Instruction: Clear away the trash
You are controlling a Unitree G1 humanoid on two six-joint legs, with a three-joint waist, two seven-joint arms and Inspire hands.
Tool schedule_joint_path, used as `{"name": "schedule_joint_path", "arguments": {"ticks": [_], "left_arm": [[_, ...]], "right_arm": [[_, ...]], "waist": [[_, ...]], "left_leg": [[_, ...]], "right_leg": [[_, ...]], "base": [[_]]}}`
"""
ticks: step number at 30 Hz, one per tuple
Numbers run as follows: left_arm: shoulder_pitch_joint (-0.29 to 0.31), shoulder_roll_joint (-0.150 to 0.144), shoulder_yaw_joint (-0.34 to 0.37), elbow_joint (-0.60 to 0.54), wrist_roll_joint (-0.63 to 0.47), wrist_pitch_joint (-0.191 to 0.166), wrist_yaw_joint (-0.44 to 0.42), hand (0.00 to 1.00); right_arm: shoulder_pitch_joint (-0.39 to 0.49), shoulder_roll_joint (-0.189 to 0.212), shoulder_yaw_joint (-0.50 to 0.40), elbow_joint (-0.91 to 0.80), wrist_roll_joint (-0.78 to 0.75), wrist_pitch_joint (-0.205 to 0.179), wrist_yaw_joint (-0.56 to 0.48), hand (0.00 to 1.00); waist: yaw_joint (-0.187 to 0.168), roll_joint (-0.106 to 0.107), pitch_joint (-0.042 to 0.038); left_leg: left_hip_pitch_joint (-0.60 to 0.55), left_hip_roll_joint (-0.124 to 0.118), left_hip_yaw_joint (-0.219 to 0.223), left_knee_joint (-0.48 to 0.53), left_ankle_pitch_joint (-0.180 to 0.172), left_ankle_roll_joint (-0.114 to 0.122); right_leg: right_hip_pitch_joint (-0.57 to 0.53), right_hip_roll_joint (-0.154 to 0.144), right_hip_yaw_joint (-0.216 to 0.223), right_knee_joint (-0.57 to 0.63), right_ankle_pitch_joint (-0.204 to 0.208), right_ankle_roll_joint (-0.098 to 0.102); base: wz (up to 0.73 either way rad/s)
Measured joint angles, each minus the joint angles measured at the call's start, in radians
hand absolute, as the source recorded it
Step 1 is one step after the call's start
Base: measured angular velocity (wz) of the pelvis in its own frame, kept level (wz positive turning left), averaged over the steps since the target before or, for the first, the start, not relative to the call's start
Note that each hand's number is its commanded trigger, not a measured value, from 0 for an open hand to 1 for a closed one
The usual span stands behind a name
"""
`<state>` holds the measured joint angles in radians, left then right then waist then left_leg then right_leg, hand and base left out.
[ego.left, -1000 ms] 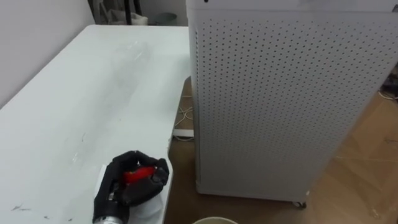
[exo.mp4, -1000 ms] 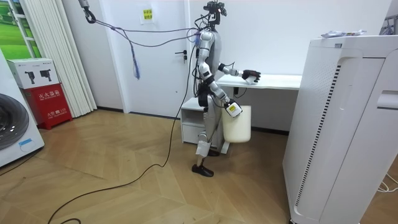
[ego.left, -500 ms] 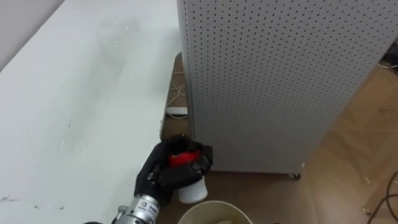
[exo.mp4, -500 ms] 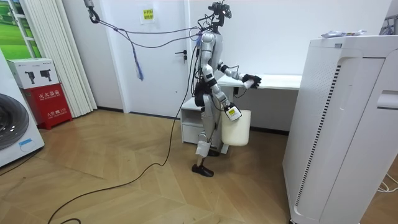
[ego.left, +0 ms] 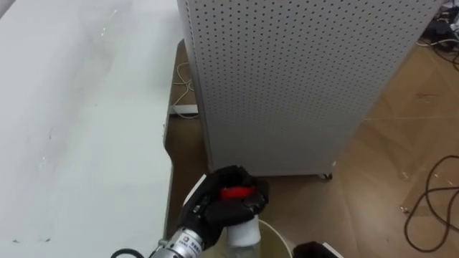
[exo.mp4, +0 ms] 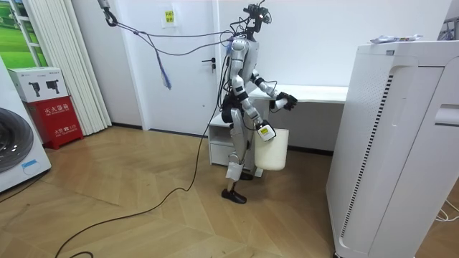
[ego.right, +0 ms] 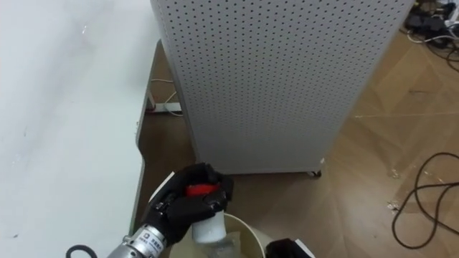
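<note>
Left hand (ego.left: 224, 204): the black fingers are curling round a bottle (ego.left: 242, 232) and clamping it near its top. A red cap is showing between thumb and fingers. The pale, translucent body of the bottle is hanging out below the hand, pointing downward.

Position: the hand is sitting just past the near corner of the white table (ego.left: 79, 129), off its edge and over the floor. The bottle is directly beneath the grip, with its lower end over the pale curved rim of the cream bin (exo.mp4: 272, 147), which is showing at the bottom of the eye views. Whether the bottle is touching the rim cannot be told.

Right hand (exo.mp4: 265, 129): in the room view it is hanging low at the robot's side, at the top edge of the bin. Its grip cannot be told from here.

Surroundings: a tall white perforated cabinet (ego.left: 287, 72) is standing just beyond the hand, near the table's end. The white foot of the table's leg is showing on the wooden floor (ego.left: 387, 165) in the gap between table and cabinet. Dark cables (ego.left: 430, 201) are looping on the floor well apart, to the robot's right.

Stance: the robot is standing upright at the table's end, facing the cabinet.
</note>
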<state>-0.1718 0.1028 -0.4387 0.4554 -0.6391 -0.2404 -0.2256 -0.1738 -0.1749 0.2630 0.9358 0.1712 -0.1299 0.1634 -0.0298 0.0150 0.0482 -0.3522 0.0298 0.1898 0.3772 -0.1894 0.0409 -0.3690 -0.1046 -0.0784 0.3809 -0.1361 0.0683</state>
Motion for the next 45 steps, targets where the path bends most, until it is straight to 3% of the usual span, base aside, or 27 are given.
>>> {"name": "schedule_joint_path", "arguments": {"ticks": [4, 5, 6, 8, 9, 14, 20, 26, 36, 45], "left_arm": [[0.002, 0.010, -0.023, 0.002, -0.030, 0.006, -0.017, 1.00], [0.002, 0.014, -0.030, 0.002, -0.037, 0.008, -0.026, 0.62], [0.002, 0.016, -0.034, 0.002, -0.037, 0.009, -0.029, 0.40], [0.003, 0.021, -0.036, 0.002, -0.037, 0.012, -0.031, 0.12], [0.003, 0.024, -0.035, 0.002, -0.037, 0.013, -0.031, 0.07], [0.008, 0.031, -0.035, 0.002, -0.036, 0.013, -0.032, 0.00], [0.009, 0.055, -0.034, 0.002, -0.036, 0.013, -0.033, 0.00], [0.012, 0.058, -0.036, 0.001, -0.035, 0.013, -0.072, 0.00], [0.012, 0.077, -0.054, -0.004, -0.035, 0.013, -0.112, 0.00], [0.015, 0.090, -0.054, -0.025, -0.036, 0.012, -0.181, 0.00]], "right_arm": [[0.001, 0.010, 0.000, 0.001, 0.000, 0.000, -0.003, 1.00], [0.001, 0.012, 0.000, 0.002, 0.000, 0.000, -0.003, 1.00], [-0.001, 0.012, 0.000, 0.002, 0.000, 0.000, -0.006, 1.00], [0.000, 0.015, 0.000, 0.002, 0.000, 0.000, -0.011, 1.00], [0.000, 0.014, 0.000, 0.002, 0.000, 0.000, -0.015, 1.00], [0.001, 0.012, 0.000, 0.002, 0.027, 0.000, -0.022, 1.00], [0.002, 0.010, 0.001, 0.003, 0.066, 0.000, -0.031, 1.00], [-0.002, 0.011, 0.009, 0.043, 0.065, 0.001, -0.051, 1.00], [0.000, -0.035, 0.034, 0.074, 0.065, 0.001, -0.037, 1.00], [-0.004, -0.042, 0.036, 0.071, 0.066, -0.001, -0.023, 1.00]], "waist": [[-0.006, 0.000, 0.0001], [-0.009, 0.000, 0.0000], [-0.014, 0.000, 0.0000], [-0.019, 0.000, 0.0000], [-0.019, 0.000, 0.0000], [-0.019, 0.000, -0.0002], [-0.017, 0.002, -0.0013], [-0.008, 0.009, -0.0065], [0.009, 0.017, -0.0114], [0.010, 0.023, -0.0150]], "left_leg": [[-0.015, 0.009, 0.003, 0.010, 0.000, 0.000], [-0.018, 0.010, 0.003, 0.015, 0.000, 0.000], [-0.021, 0.010, 0.004, 0.016, 0.000, 0.000], [-0.023, 0.011, 0.006, 0.018, -0.001, 0.000], [-0.023, 0.011, 0.012, 0.020, -0.001, 0.001], [-0.026, 0.014, 0.019, 0.030, -0.002, 0.002], [-0.028, 0.012, 0.019, 0.037, -0.002, 0.002], [-0.027, 0.011, 0.019, 0.036, -0.002, 0.002], [-0.006, 0.011, 0.020, 0.035, -0.002, 0.002], [0.034, 0.011, 0.028, 0.024, -0.002, 0.002]], "right_leg": [[-0.019, 0.001, 0.000, 0.014, 0.002, -0.003], [-0.022, 0.001, 0.000, 0.018, 0.001, -0.003], [-0.024, 0.001, 0.000, 0.018, 0.001, -0.003], [-0.026, 0.001, 0.002, 0.019, 0.001, -0.004], [-0.027, 0.002, 0.007, 0.019, 0.001, -0.008], [-0.032, 0.003, 0.012, 0.021, 0.003, -0.016], [-0.032, 0.004, 0.013, 0.020, 0.004, -0.017], [-0.030, 0.004, 0.014, 0.020, 0.004, -0.017], [-0.009, 0.005, 0.017, 0.027, 0.004, -0.017], [0.026, 0.007, 0.024, 0.013, 0.003, -0.018]], "base": [[0.00], [0.00], [0.00], [-0.03], [-0.09], [-0.05], [0.00], [0.00], [0.00], [-0.02]]}}
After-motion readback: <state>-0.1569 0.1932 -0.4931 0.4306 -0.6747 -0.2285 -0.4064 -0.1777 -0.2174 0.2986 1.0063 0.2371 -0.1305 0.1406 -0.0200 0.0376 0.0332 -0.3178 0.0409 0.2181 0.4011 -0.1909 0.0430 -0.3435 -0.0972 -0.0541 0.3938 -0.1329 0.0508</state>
